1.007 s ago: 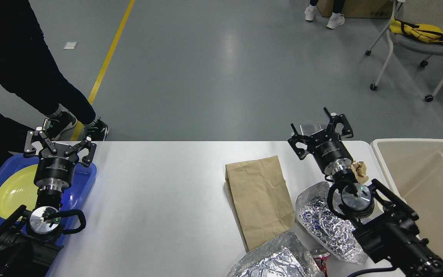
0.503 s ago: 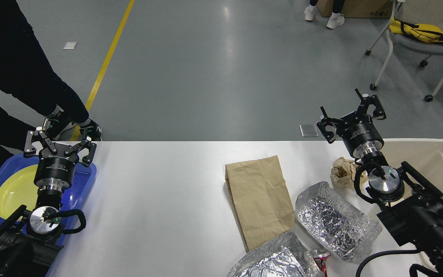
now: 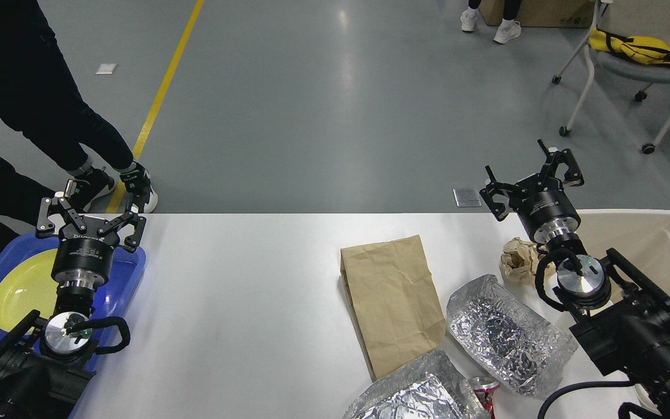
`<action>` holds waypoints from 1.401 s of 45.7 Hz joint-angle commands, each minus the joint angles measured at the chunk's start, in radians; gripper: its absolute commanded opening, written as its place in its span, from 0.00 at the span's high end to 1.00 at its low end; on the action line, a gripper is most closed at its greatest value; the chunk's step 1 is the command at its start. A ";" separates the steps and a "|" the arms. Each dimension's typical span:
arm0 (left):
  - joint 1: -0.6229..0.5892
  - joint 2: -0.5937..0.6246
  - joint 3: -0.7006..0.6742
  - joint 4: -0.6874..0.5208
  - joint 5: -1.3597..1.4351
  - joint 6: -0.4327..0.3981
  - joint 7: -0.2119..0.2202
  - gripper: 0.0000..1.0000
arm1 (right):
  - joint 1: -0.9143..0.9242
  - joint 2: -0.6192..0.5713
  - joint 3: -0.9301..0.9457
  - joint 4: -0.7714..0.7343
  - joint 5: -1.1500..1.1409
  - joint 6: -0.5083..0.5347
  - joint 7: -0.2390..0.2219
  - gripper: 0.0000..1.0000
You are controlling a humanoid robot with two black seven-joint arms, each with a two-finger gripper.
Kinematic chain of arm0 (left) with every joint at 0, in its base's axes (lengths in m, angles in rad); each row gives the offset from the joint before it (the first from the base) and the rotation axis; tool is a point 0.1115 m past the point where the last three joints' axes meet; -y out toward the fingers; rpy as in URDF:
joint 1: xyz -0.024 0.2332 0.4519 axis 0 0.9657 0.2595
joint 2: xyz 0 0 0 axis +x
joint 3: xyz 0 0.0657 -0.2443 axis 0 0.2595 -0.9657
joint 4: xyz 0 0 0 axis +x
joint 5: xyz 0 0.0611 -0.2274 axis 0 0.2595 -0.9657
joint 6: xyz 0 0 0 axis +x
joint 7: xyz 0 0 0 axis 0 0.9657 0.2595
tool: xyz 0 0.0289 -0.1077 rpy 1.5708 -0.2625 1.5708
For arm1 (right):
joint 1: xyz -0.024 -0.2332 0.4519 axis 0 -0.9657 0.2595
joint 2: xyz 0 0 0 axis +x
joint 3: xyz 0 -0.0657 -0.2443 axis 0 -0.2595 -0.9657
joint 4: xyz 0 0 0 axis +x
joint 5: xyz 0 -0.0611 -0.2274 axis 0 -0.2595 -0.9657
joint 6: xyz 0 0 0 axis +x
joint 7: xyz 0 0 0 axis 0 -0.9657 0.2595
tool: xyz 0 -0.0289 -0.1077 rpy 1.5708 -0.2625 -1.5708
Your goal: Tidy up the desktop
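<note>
The white desktop [image 3: 242,302] spans the view. On its right half lie a flat brown paper bag [image 3: 390,299], a crumpled foil wrap [image 3: 503,334], a second foil piece [image 3: 416,396] at the front edge, a red can [image 3: 484,390] between the two foils, and a crumpled brown paper ball [image 3: 518,259]. My right gripper [image 3: 533,180] is open and empty, raised over the table's far right edge, just beyond the paper ball. My left gripper [image 3: 88,218] is open and empty above the blue tray [image 3: 131,273].
The blue tray at the left holds a yellow plate [image 3: 21,288]. A beige plastic bin [image 3: 660,256] stands at the right end of the table. A person's legs [image 3: 44,99] are beyond the far left edge. A wheeled chair [image 3: 631,64] stands at the far right.
My right gripper has moved a little right and up, uncovering the paper ball. The person's feet have shifted. My left arm has not moved.
</note>
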 commanded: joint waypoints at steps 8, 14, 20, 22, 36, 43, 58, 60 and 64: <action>-0.001 -0.001 0.000 0.000 0.000 0.000 0.000 0.03 | 0.000 -0.002 0.001 0.000 0.000 0.000 0.000 0.00; -0.001 0.000 0.000 0.000 0.000 0.000 0.000 0.03 | 0.003 -0.005 -0.005 0.000 0.000 0.000 0.000 0.00; 0.001 0.000 0.000 0.000 0.000 0.000 0.000 0.03 | 0.017 -0.042 -0.012 -0.001 0.000 0.000 0.000 0.00; 0.001 0.000 0.000 0.000 0.000 0.000 0.000 0.03 | 0.020 -0.059 -0.015 -0.005 0.000 0.000 0.000 0.00; -0.001 -0.001 0.000 0.000 0.000 0.000 0.000 0.03 | 0.055 -0.212 -0.071 -0.009 0.000 0.000 0.000 0.00; -0.001 -0.001 0.000 0.000 0.000 0.000 0.000 0.03 | 0.113 -0.300 -0.286 -0.012 0.006 0.000 0.000 0.00; 0.001 0.000 0.000 0.000 0.000 0.000 0.000 0.03 | 0.216 -0.473 -0.745 -0.015 0.008 0.003 -0.001 0.00; -0.001 0.000 0.000 0.000 0.000 0.000 0.000 0.03 | 0.238 -0.491 -0.803 -0.014 0.011 0.005 0.000 0.00; -0.001 0.000 0.000 0.000 0.000 0.000 0.000 0.03 | 0.282 -0.517 -0.924 -0.014 0.014 0.005 0.000 0.00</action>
